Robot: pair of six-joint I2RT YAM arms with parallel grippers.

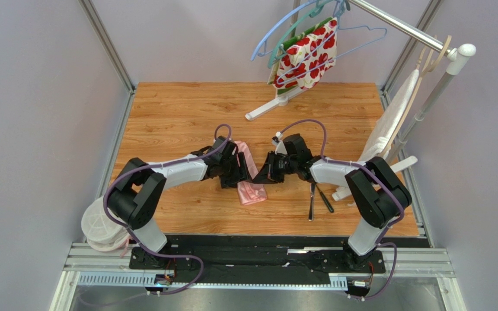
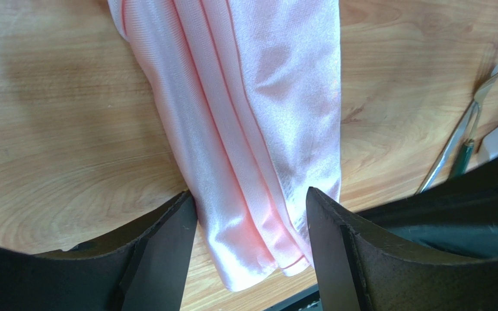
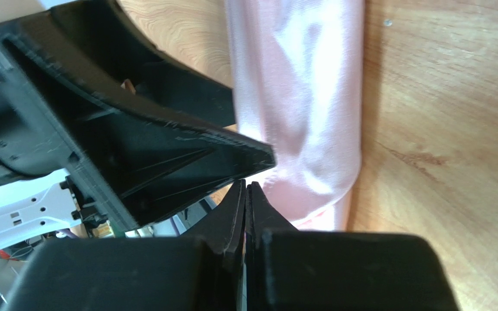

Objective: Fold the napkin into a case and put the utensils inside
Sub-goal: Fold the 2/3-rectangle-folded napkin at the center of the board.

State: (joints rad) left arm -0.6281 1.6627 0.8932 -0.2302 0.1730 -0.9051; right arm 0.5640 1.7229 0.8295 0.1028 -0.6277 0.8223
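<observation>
You face a robotics lab cell: pale wall panels (image 1: pixel 31 97), silver aluminium frame posts (image 1: pixel 107 42), a wood-grain desk (image 1: pixel 180 110), a black base rail (image 1: pixel 258 249).

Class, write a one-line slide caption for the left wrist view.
Open left claw straddles the folded pink napkin on the wooden table, utensils lying beside it.

You have a soft pink cloth napkin (image 2: pixel 251 129) with a satin sheen and smooth folds. It lies on a matt, wood-grain desk (image 1: pixel 180 116). The jaws look like matt black plastic with slightly rough edges. The utensils (image 1: pixel 311 201) are slim, shiny metal.
</observation>
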